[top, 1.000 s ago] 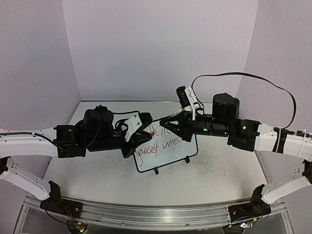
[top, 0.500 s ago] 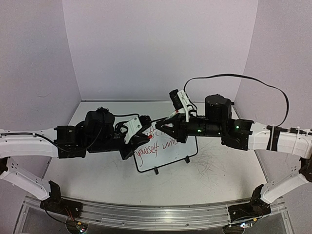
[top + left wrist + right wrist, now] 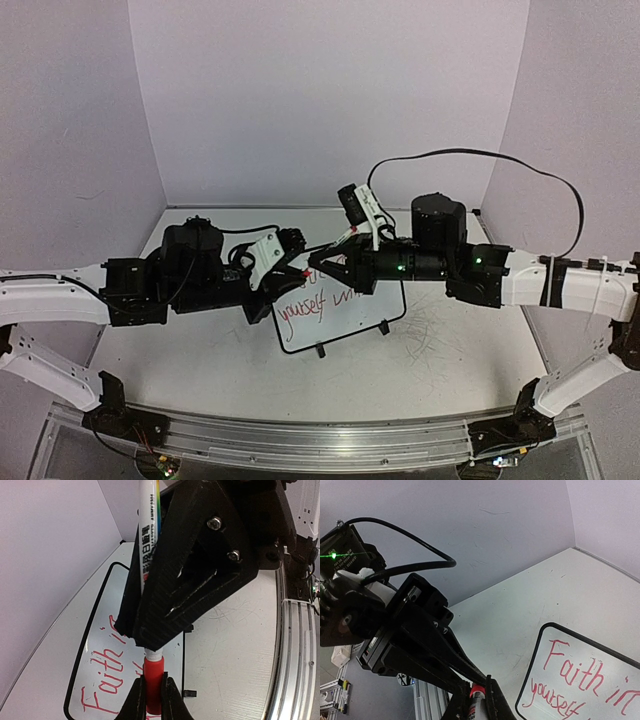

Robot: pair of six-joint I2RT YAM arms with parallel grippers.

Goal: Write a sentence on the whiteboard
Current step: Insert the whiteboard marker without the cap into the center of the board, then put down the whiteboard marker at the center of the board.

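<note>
Top view: both arms reach inward and meet over the middle of the grey table (image 3: 450, 350). The whiteboard (image 3: 350, 322) stands propped up on the table, turned at a slant. Its far edge is partly hidden under the two grippers, and two small black feet show at its near edge. Red handwriting (image 3: 572, 672) on it reads "Faith in" above "yourself"; the words further right are not legible.

Left wrist view: the left gripper (image 3: 153, 700) has its jaws drawn narrow, pinching the red cap (image 3: 153, 672) at the end of a white marker (image 3: 149, 525). The marker's barrel runs up through the black fingers of the other arm. Whether the cap is fully seated cannot be told.

Right wrist view: the right gripper (image 3: 476, 704) is clamped narrowly on the marker's barrel, its red end pointing toward the left arm.
</note>
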